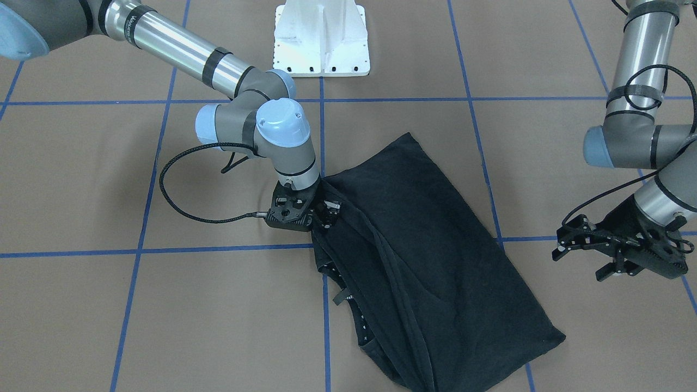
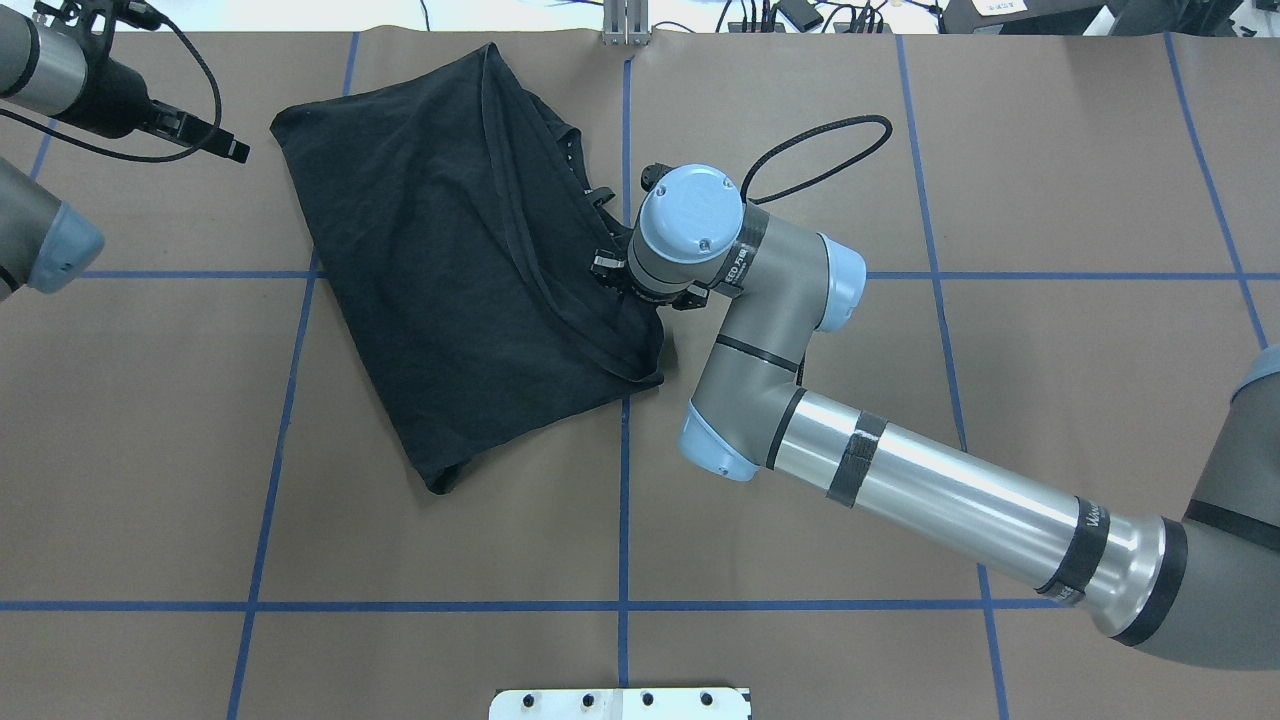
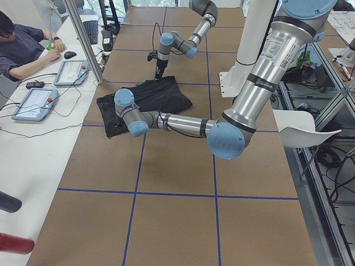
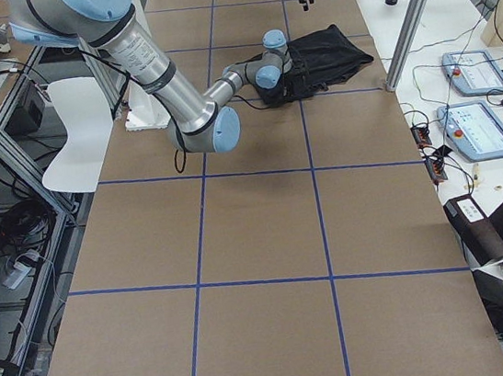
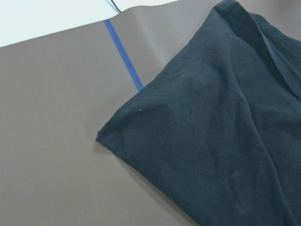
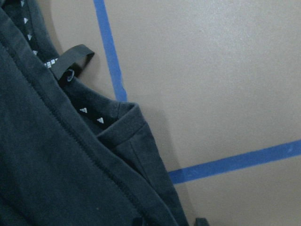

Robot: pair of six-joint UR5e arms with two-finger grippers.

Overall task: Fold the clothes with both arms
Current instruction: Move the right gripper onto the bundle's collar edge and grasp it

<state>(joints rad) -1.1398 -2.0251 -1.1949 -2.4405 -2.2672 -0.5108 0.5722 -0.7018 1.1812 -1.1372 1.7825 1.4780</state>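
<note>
The black shirt is spread folded on the brown table, across a blue tape line. The right gripper is closing at its edge. The left gripper is held above the table, apart from the shirt, its jaws spread open.

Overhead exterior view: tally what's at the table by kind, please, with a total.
Black t-shirt: 1
Robot arms: 2, the left arm and the right arm
White pedestal base: 1
Total: 4
</note>
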